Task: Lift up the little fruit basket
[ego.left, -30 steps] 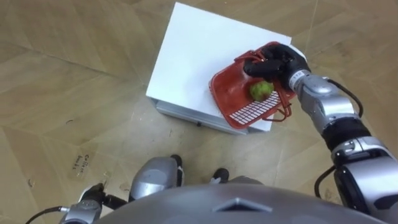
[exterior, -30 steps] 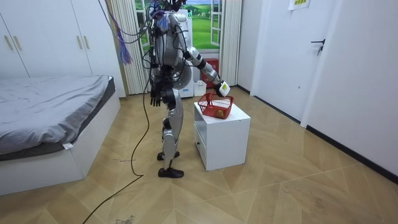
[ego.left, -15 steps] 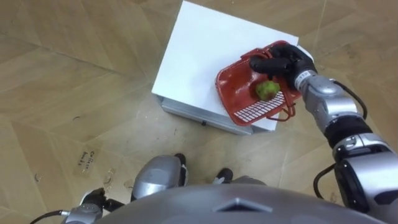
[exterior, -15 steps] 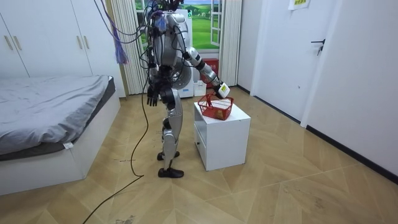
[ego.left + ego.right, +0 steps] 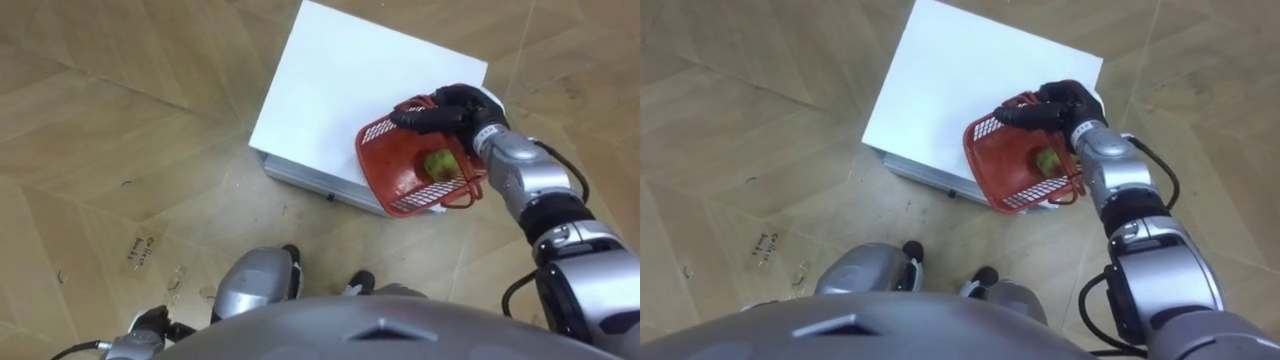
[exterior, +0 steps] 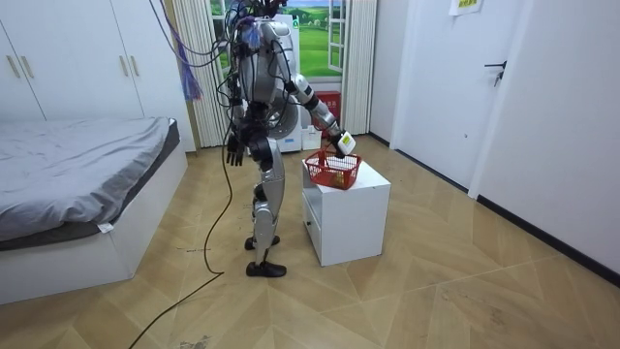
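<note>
The red mesh fruit basket (image 5: 395, 165) hangs tilted over the near right corner of the white cabinet (image 5: 340, 90), its opening turned to the left. A green fruit (image 5: 438, 163) lies inside against the lower wall. My right hand (image 5: 455, 108) is at the basket's upper rim, fingers wrapped over the handle and rim. In the room view I stand at the cabinet (image 6: 349, 218) with the right hand (image 6: 341, 143) reaching out to the basket (image 6: 332, 173). The left hand (image 6: 232, 150) hangs by my hip, fingers relaxed.
Wooden floor surrounds the cabinet on all sides. A bed (image 6: 77, 184) stands at the room view's left, wardrobes behind it. A closed door (image 6: 499, 97) is in the wall at the room view's right.
The basket has swung right toward the cabinet's corner and tipped back toward level; the fruit rolled with it. The right hand moved right along with it.
</note>
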Controlling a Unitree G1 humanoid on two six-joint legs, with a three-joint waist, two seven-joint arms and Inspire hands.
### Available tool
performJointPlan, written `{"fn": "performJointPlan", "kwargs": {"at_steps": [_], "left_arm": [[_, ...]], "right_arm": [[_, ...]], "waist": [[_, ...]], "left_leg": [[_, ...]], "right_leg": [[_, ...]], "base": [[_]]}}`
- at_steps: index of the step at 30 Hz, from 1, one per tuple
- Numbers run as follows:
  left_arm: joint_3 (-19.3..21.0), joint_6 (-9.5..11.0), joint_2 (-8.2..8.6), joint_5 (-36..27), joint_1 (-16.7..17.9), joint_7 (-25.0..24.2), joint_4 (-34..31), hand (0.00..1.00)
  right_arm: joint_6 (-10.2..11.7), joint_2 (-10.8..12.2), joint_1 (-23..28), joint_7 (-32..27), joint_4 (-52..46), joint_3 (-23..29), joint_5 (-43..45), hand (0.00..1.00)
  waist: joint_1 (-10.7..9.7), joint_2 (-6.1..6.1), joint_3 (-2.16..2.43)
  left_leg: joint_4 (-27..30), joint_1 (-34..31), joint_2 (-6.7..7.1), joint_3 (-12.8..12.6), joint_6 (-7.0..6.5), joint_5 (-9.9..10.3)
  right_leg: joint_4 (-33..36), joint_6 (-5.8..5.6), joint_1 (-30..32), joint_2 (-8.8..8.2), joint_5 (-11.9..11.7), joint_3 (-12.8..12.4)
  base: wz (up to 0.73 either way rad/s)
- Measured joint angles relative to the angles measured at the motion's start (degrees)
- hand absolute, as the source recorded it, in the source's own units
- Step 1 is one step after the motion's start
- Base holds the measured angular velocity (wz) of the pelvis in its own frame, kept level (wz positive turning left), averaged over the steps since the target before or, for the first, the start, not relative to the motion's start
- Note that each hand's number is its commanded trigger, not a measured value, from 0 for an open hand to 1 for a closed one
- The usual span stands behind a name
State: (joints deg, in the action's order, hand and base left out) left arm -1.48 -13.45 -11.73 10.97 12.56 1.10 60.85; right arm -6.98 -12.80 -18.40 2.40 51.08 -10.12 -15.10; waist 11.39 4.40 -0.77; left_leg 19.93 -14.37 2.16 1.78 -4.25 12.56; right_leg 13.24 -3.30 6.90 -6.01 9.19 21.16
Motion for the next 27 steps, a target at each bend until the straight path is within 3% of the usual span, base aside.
{"fn": "performJointPlan", "kwargs": {"at_steps": [16,27], "left_arm": [[-2.29,0.26,-0.02,0.04,0.11,-0.07,-0.14,0.00],[-1.85,1.22,-0.20,0.62,0.40,-0.83,-0.18,0.00]], "right_arm": [[-0.03,0.04,0.79,-1.28,-0.20,-2.42,0.04,0.00],[-0.04,0.06,1.06,-0.28,-1.26,-3.33,6.43,0.00]], "waist": [[0.01,0.34,-0.05],[0.19,0.73,0.01]], "left_leg": [[1.30,-0.74,-0.09,0.08,0.01,0.06],[1.68,-1.13,-0.35,0.13,0.02,0.07]], "right_leg": [[0.46,0.19,0.03,0.03,-0.12,0.09],[1.58,0.37,0.80,0.03,-0.23,0.34]], "base": [[0.00],[0.00]]}}
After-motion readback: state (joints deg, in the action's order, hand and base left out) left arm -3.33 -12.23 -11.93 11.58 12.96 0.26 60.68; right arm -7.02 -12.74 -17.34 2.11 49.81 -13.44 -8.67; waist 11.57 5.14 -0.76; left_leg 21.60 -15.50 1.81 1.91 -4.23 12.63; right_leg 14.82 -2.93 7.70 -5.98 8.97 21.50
